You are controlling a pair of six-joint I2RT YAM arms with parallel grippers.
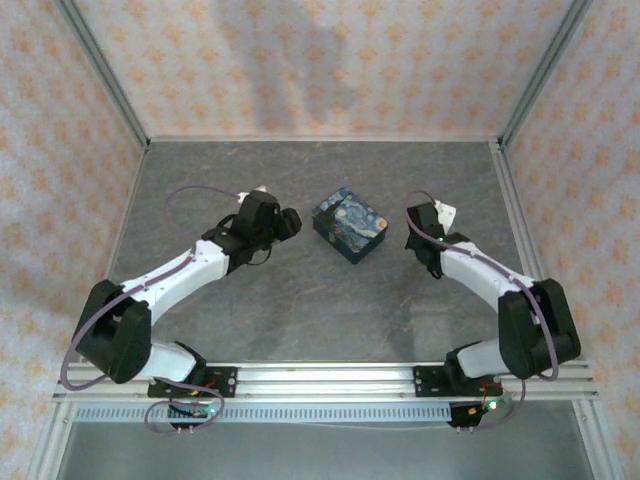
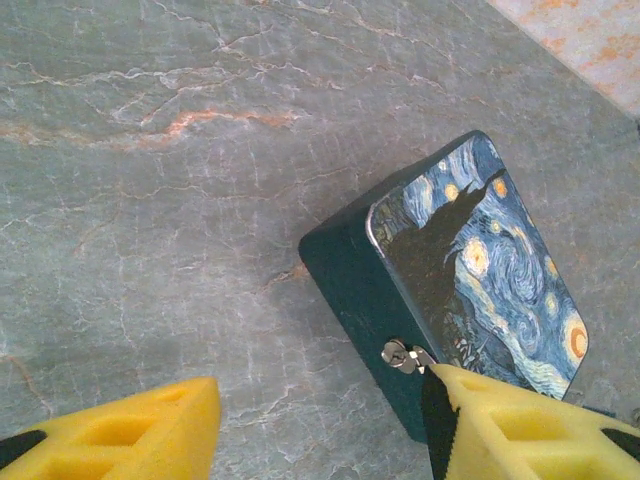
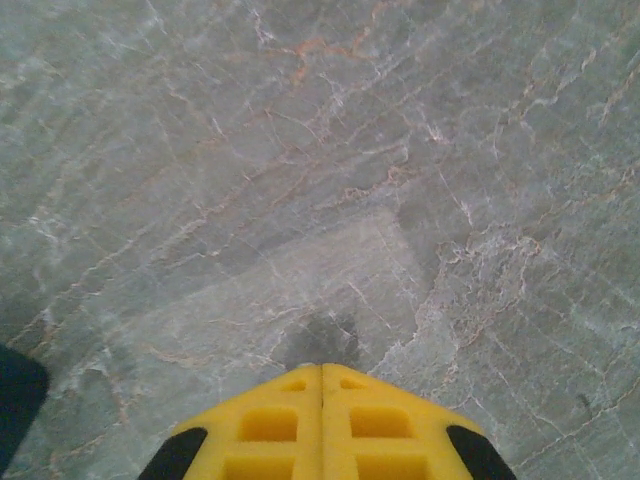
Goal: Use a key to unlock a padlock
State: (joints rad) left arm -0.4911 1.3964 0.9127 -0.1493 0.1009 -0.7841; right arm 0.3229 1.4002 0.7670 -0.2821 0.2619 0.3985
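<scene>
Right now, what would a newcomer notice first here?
The dark-blue rectangular box printed with a starry-night painting, central on the grey marbled table. The left gripper stands open beside it, one yellow foam fingertip at the tiny silvery metal key on its side; the right gripper is shut.

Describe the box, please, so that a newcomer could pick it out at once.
On the grey marbled table, look between the left arm and the right arm. The box is the dark-blue rectangular block there, its top printed with a swirling blue-and-yellow starry-night painting, unlike the plain white-and-black arms.
</scene>
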